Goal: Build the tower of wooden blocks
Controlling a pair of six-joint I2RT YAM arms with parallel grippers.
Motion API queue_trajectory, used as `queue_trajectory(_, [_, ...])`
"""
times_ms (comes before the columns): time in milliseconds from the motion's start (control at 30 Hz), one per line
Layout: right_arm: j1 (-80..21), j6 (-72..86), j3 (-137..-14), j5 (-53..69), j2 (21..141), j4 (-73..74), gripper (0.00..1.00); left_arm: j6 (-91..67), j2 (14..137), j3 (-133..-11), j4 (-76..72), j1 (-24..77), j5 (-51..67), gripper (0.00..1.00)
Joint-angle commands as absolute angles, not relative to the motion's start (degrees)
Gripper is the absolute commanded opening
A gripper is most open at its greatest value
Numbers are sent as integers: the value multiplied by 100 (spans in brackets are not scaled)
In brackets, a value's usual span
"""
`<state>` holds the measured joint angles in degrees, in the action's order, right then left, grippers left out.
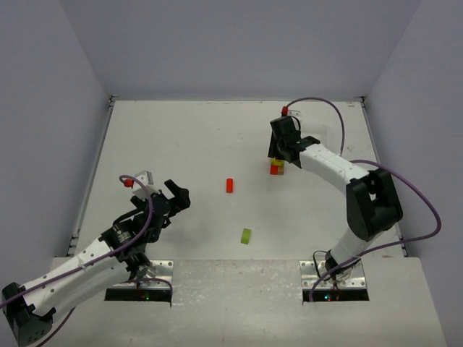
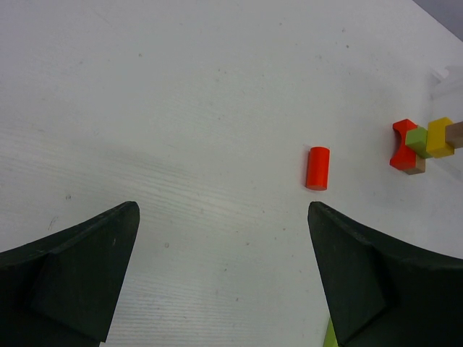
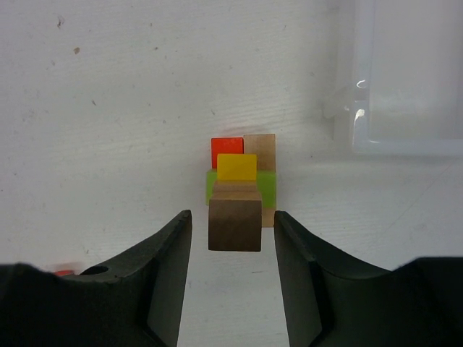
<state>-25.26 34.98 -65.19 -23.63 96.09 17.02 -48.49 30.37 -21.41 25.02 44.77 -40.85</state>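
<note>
Where the brown block sat atop the tower, far right on the bench, the right end effector was noted parted around it, gaps both sides. Placement was judged complete. The left end effector was held wide, empty. Next, a square grasp on the red cylinder or lime piece would be called for. Bench white, scuffed; walls pale grey.

A: Room around the tower?
B: The right gripper straddles the top brown block, with a thin gap on each side. A clear tray stands near one side.
A: Mid-table?
B: The red cylinder and green block lie well apart, with a wide lane between them. The left gripper faces the cylinder with bare table before it.
</note>
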Motion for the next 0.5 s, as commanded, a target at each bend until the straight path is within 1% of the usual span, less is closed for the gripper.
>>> queue_trajectory(0, [-2506,3546,-6762,-2375,9450,1654,52,-4809,3016,-2146,2257,4431,-4061,100])
queue_trajectory(133, [-2514,3424,-6801,-2362,9411,1736,61,-4805,3004,-2145,2252,4438,-4061,100])
queue_trajectory(167, [-2514,3310,-6785,-2316,9364,1750,73,-4800,2997,-2143,2257,4438,-4061,100])
queue_trajectory(200, [-2514,3217,-6748,-2261,9302,1757,91,-4806,2997,-2137,2251,4438,-4061,100])
queue_trajectory(233, [-2514,3082,-6714,-2139,9200,1744,98,-4808,2990,-2136,2250,4438,-4061,100])
queue_trajectory(333, [-2506,2814,-6570,-1844,8925,1718,99,-4808,2973,-2136,2268,4438,-4053,100])
queue_trajectory(467, [-2505,2550,-6312,-1837,8668,1871,99,-4816,2944,-2127,2285,4430,-4061,100])
